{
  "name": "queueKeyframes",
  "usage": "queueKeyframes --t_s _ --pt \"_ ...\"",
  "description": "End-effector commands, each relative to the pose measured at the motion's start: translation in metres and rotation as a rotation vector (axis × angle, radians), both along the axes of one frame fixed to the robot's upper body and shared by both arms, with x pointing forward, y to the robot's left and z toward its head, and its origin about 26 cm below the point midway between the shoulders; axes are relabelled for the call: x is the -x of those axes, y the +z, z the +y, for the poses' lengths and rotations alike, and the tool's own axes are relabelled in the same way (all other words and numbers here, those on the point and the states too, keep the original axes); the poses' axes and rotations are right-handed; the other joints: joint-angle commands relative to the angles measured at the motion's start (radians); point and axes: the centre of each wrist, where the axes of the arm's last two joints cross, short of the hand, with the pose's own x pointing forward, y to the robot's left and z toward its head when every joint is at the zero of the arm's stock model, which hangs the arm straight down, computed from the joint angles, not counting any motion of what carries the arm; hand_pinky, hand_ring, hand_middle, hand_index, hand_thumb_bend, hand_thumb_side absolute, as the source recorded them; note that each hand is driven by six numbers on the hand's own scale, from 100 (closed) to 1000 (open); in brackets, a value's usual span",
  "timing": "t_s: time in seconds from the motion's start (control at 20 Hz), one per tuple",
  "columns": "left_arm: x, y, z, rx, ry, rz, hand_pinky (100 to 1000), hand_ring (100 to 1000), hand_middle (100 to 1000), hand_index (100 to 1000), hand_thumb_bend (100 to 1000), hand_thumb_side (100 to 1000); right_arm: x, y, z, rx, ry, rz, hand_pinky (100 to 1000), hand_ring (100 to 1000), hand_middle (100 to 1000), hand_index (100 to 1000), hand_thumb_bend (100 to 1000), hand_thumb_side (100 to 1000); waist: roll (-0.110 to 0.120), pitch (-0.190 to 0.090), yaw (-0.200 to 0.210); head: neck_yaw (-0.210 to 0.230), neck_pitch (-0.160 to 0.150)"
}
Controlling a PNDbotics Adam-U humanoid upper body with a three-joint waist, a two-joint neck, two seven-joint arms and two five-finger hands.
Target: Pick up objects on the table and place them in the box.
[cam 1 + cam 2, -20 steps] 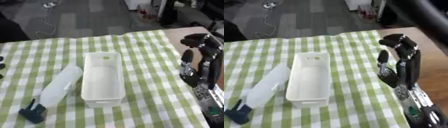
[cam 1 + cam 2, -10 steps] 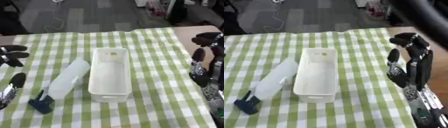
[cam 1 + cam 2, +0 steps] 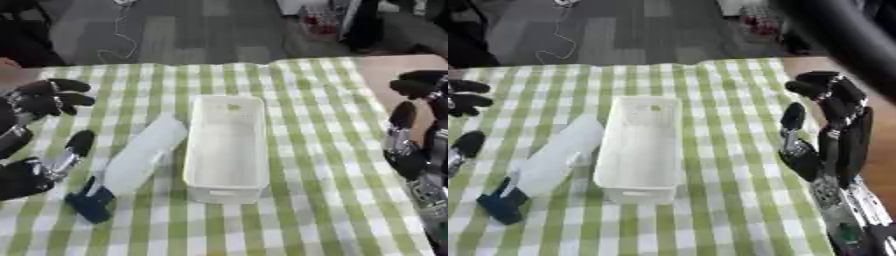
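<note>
While the white bottle (image 3: 140, 155) lies on its side just left of the box (image 3: 229, 142), the left robot hand (image 3: 39, 130) hovers beside it, fingers apart, empty. It looks light, smooth, probably slippery; grasp mid-body. The right robot hand (image 3: 824, 132) waits relaxed, right of the box.

White rectangular plastic box (image 3: 227, 142) sits open and empty mid-table, long axis running from the near edge toward the far edge, a small handle hole in its far wall. White spray bottle (image 3: 140, 155) lies on its side just left of the box, tilted diagonally, dark blue trigger head (image 3: 89, 202) pointing to the near-left corner, base close to the box's left wall.
</note>
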Motion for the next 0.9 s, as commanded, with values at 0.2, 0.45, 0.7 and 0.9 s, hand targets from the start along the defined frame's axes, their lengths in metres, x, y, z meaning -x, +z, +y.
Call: queueKeyframes --t_s 0.2,0.45,0.7,0.9 --pt "-0.002 0.008 -0.007 -0.109 0.026 0.045 609 737 832 838 127 1000 0.001 0.005 0.0 0.005 0.049 -0.061 314 416 552 619 100 924 0.001 -0.012 0.0 0.015 -0.003" --pt "-0.008 0.003 -0.01 -0.18 0.021 0.111 677 776 857 859 166 1000 0.001 0.004 0.001 0.007 0.059 -0.052 313 416 552 619 100 924 0.003 -0.018 0.001 0.009 -0.003" --pt "-0.013 -0.001 -0.013 -0.223 0.013 0.152 727 788 867 866 202 1000 0.001 0.004 0.0 0.009 0.06 -0.054 314 417 552 619 100 925 0.004 -0.021 0.001 0.005 -0.003" --pt "-0.017 -0.001 -0.016 -0.246 0.005 0.171 778 803 877 874 220 1000 0.001 0.005 0.0 0.009 0.062 -0.055 314 417 552 619 100 925 0.004 -0.021 0.001 0.005 -0.008"
